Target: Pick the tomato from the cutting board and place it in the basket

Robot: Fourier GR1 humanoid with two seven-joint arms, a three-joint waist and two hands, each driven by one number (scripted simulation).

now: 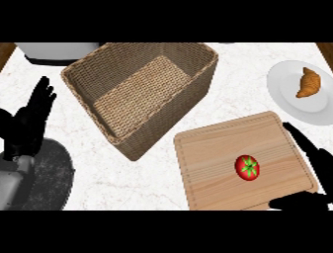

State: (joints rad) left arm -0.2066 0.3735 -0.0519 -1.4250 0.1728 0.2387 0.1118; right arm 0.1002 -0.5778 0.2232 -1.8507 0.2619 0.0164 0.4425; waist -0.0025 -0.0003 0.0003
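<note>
Evidently spread wide, the right robot hand (328,168) holds nothing. Its straight fingers lie along the edge of the cutting board (213,163) at 3 o'clock of the tomato (247,167), thumb at 5 o'clock, apart from it. The palm is cut off. The left robot hand (23,123) rests open at 9 o'clock of the basket (176,118).

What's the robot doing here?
The robot wants to move the tomato into the basket. Right now the tomato lies on the cutting board, not picked up yet. The right hand is open at the board's right edge, close to the tomato but apart from it. The left hand rests open at the left, fingers up. A croissant lies on a plate nearby.
</note>
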